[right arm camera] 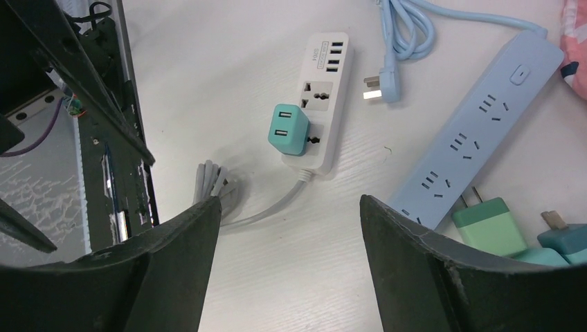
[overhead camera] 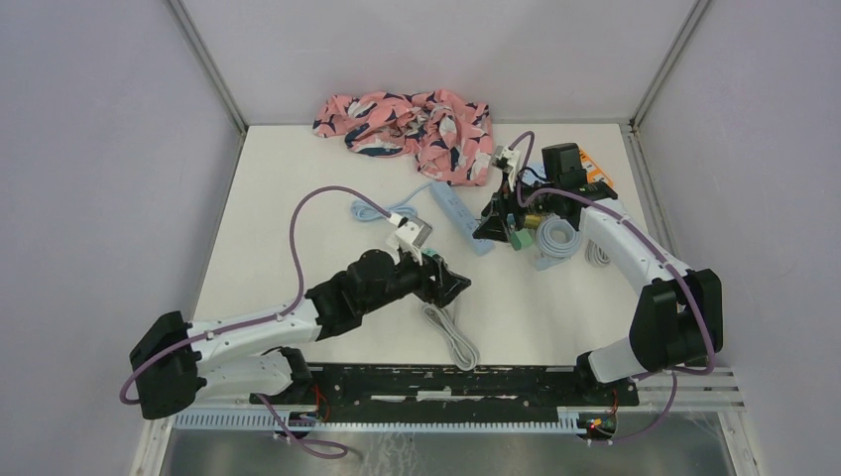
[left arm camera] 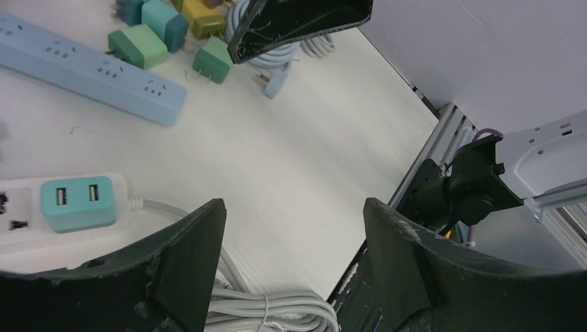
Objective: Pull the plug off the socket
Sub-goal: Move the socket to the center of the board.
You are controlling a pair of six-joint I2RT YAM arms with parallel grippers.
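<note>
A teal two-port plug (right arm camera: 289, 129) sits pushed into a white socket strip (right arm camera: 322, 90); the left wrist view has the same plug (left arm camera: 76, 202) at its left edge. In the top view the plug (overhead camera: 432, 259) peeks out beside the left arm, which covers most of the strip. My left gripper (left arm camera: 291, 207) is open just right of the plug, with bare table between its fingers. My right gripper (right arm camera: 291, 204) is open too and hangs above a blue strip (right arm camera: 477, 138), holding nothing.
The white strip's grey cord lies bundled (overhead camera: 451, 337) near the front rail (overhead camera: 446, 382). Loose green and teal plugs (left arm camera: 138, 45) lie by the blue strip (left arm camera: 90, 69). A light-blue cord (right arm camera: 401, 28) and a pink cloth (overhead camera: 407, 124) lie further back.
</note>
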